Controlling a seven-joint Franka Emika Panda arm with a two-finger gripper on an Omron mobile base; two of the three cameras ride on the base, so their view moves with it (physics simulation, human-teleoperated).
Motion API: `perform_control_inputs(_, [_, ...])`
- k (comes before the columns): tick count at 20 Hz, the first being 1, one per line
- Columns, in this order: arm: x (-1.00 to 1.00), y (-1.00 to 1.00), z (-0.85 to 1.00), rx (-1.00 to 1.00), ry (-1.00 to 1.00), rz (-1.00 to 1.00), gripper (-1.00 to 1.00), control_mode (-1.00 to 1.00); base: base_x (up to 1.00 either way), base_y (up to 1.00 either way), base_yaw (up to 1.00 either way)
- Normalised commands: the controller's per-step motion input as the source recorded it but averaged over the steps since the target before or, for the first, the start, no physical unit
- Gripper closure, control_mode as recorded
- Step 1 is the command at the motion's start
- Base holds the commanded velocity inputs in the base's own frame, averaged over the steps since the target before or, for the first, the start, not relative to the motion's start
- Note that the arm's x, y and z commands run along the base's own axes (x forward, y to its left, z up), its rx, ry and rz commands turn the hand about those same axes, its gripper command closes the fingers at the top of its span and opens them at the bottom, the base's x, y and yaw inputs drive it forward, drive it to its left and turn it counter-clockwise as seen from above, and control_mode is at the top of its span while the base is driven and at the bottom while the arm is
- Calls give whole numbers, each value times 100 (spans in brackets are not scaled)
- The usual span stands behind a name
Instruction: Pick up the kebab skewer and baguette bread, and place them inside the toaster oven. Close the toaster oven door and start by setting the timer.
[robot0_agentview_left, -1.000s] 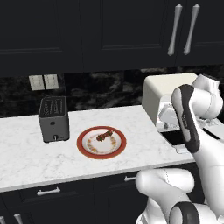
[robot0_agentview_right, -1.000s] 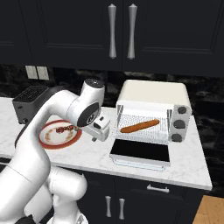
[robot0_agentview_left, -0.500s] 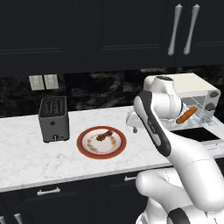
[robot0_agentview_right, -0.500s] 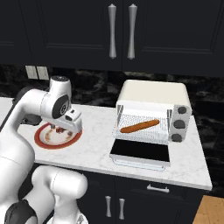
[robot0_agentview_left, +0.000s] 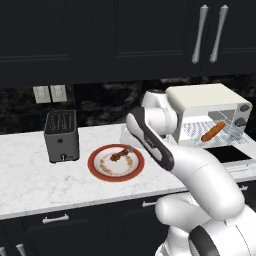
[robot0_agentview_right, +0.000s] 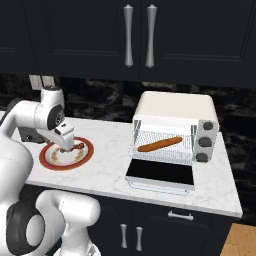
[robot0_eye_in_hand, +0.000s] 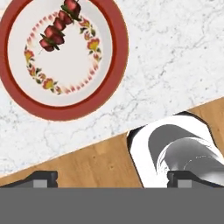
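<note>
I see the kebab skewer (robot0_eye_in_hand: 59, 25) lying on the red-rimmed plate (robot0_eye_in_hand: 111, 70), up near the plate's far edge in my hand view. It sits there alone, with nothing touching it but the plate. My gripper (robot0_eye_in_hand: 111, 177) hangs above the counter (robot0_agentview_right: 110, 165) beside the plate, and its two tips stand wide apart with nothing between them.

The baguette bread (robot0_agentview_right: 160, 144) is already on the wire rack inside the toaster oven (robot0_agentview_right: 175, 125). The toaster oven door (robot0_agentview_right: 160, 175) lies flat and open in front of it. A dark slot toaster (robot0_agentview_left: 61, 135) stands on the other side of the plate.

I think the skewer is light and stiff, because it is a thin stick. The meat chunks look bumpy, so they should give the tips something to hold. The bare stick looks too thin and may slip or roll. I would grab it across the middle, over the meat, so it stays level and does not tip. I would squeeze gently so the chunks do not slide along the stick
</note>
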Motion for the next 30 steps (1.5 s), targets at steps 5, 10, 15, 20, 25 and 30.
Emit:
perform_control_inputs(5, [49,14,-22,0,2,-37,-100,-100,0,0,0])
perform_control_inputs(10, [49,7,-20,0,4,-27,-100,-100,0,0,0])
perform_control_inputs(15, [23,5,-28,0,2,-5,-100,-100,0,0,0])
perform_control_inputs(20, [30,9,-33,0,1,0,-100,-100,0,0,0])
perform_control_inputs(25, [45,27,-25,0,0,0,-100,-100,0,0,0])
perform_control_inputs(30, [45,25,-33,0,2,0,-100,-100,0,0,0])
